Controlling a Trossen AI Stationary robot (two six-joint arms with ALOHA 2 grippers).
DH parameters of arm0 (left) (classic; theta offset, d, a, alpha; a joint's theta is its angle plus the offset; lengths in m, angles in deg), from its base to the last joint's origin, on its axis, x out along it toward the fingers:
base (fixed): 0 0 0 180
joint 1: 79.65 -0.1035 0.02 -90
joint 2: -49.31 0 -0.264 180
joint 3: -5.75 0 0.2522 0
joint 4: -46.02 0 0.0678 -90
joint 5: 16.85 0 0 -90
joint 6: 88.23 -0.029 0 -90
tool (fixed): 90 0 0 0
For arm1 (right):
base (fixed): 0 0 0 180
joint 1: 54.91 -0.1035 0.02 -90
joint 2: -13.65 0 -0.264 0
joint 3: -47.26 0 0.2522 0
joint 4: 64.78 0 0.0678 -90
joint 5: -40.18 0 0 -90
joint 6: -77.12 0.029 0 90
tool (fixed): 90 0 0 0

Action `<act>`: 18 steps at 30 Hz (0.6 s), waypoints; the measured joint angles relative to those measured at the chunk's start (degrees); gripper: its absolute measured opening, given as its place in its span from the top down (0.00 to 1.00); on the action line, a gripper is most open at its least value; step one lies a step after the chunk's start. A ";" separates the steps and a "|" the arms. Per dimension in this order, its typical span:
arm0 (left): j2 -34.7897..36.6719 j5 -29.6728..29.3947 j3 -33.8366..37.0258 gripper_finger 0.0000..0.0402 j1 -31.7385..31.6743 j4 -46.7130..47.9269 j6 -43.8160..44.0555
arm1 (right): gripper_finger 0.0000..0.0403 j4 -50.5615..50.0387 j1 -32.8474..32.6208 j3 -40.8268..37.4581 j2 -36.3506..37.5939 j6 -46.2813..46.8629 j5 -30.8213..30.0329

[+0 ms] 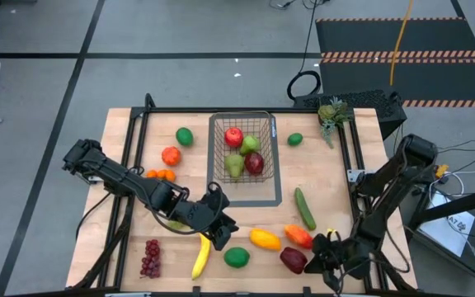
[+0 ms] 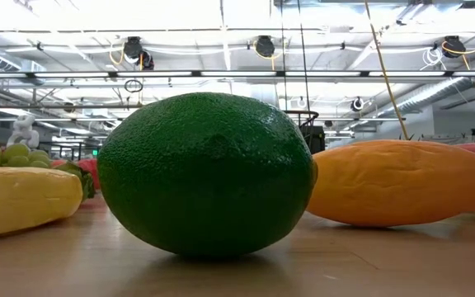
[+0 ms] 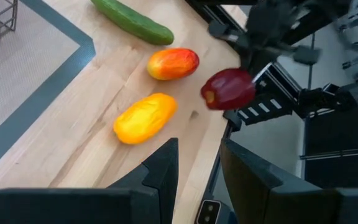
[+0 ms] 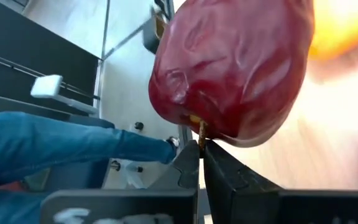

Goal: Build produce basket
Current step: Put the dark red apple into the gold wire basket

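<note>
Four fruits already in grey wire basket (image 1: 264, 165). Dark red apple (image 1: 293, 260) pinched by stem in shut right hand (image 1: 318, 262); left hand (image 1: 221, 224) narrow, empty. Many more fruits left nearby on tabletop (image 1: 336, 194).

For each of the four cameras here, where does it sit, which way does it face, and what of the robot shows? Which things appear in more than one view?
High view: above the table, slanting down; both arms, wire basket.
Low view: table height, level across; lime fills it, no robot visible.
Left wrist view: past the left end effector toward a yellow mango and cucumber.
Right wrist view: past the right end effector, shut on the stem of a dark red apple.
Shared: the apple shows in both wrist views and from above; the lime in low and high.
</note>
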 joint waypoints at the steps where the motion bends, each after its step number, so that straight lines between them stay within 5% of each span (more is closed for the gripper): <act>1: 0.00 0.00 0.00 0.70 0.00 0.07 -0.15 | 1.00 -1.28 0.15 0.56 1.19 -0.59 -0.22; 18: 0.00 -3.44 0.00 0.70 -0.04 0.42 -0.15 | 1.00 -21.65 8.14 21.59 10.99 -18.03 -0.27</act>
